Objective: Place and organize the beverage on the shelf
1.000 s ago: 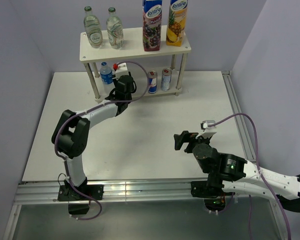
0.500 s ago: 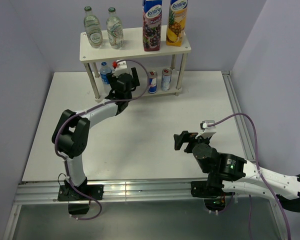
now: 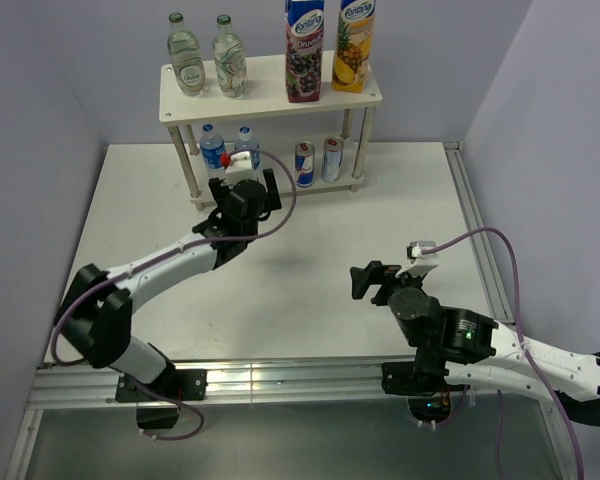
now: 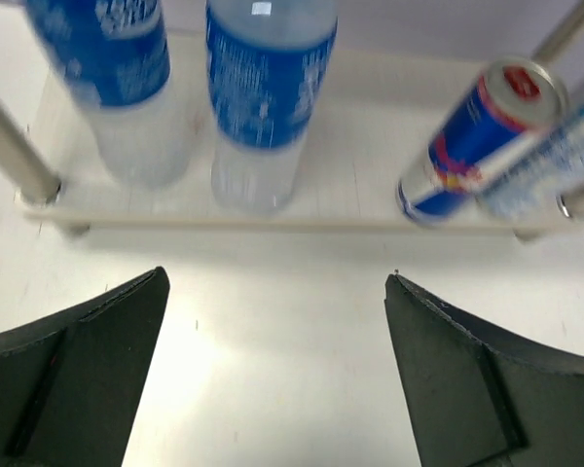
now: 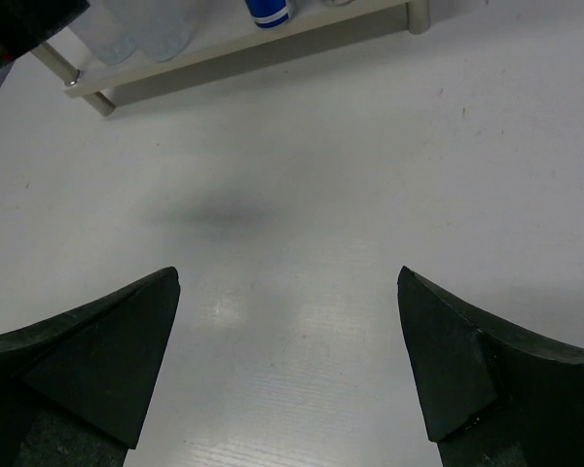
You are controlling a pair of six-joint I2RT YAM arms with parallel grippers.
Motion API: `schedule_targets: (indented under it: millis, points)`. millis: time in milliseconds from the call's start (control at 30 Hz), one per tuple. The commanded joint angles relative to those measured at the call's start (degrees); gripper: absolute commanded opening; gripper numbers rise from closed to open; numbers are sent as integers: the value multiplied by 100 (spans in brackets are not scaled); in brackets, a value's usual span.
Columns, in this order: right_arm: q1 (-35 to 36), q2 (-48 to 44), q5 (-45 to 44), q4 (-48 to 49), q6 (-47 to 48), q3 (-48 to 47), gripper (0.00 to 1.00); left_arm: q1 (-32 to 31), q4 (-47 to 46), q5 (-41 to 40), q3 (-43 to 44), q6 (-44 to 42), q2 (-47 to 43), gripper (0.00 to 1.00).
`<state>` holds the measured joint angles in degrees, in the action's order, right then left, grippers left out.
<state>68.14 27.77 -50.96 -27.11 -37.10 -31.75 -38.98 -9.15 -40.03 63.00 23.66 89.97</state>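
Observation:
The cream-white shelf (image 3: 270, 92) stands at the back of the table. Its top board carries two glass bottles (image 3: 187, 55) and two juice cartons (image 3: 305, 50). On the lower board (image 4: 350, 209) stand two blue-labelled water bottles (image 4: 268, 97) on the left and two cans (image 4: 482, 136) on the right. My left gripper (image 3: 243, 188) hovers just in front of the lower board, facing the water bottles, open and holding nothing (image 4: 277, 282). Open as well, my right gripper (image 3: 370, 280) hangs over bare table at the near right (image 5: 289, 277).
White walls close in the table at the back and on both sides. A metal rail (image 3: 280, 378) runs along the near edge by the arm bases. The shelf's corner posts (image 4: 15, 151) stand on either side of the lower tier.
My left gripper opened, left the second water bottle standing on the lower board, and drew back toward the near side. The right arm barely moved.

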Motion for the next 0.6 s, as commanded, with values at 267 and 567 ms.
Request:
schedule_targets:
  millis: [267,567]
  points:
    - [50,-334,-47,55,270,-831,100,-2174,3898,-1515,-18,1281,-2589,99]
    - [50,588,-292,1471,2433,-3547,100,-2474,3183,-1200,871,-246,-4329,99]
